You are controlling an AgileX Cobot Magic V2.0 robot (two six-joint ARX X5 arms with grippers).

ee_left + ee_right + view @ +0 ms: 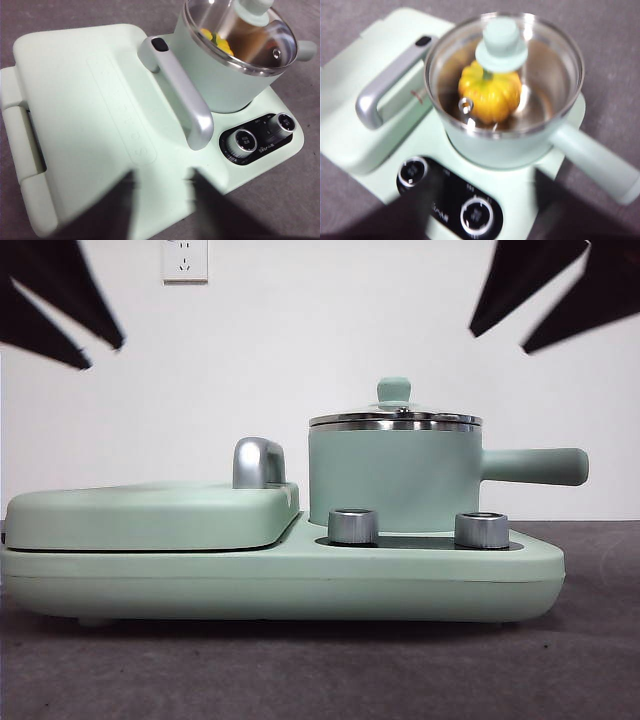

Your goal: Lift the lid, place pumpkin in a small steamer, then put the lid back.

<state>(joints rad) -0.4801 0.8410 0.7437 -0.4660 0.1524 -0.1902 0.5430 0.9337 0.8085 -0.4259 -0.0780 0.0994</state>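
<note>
The small steamer (395, 480) stands on the right half of the mint-green cooker, its long handle (540, 465) pointing right. The glass lid (395, 421) sits flat on its rim, knob (501, 45) up. Through the glass, the yellow-orange pumpkin (490, 95) rests inside the pot, also glimpsed in the left wrist view as the pumpkin (217, 42). My left gripper (162, 202) hangs open above the griddle side, holding nothing. My right gripper (487, 210) is open above the control panel, clear of the lid. In the front view both arms show only as black tips at the top corners.
A wide flat griddle cover (150, 515) with a curved steel handle (258, 462) fills the cooker's left half. Two steel dials (353, 526) (481, 530) stand in front of the pot. The cooker base (300, 585) sits on a dark grey mat before a white wall.
</note>
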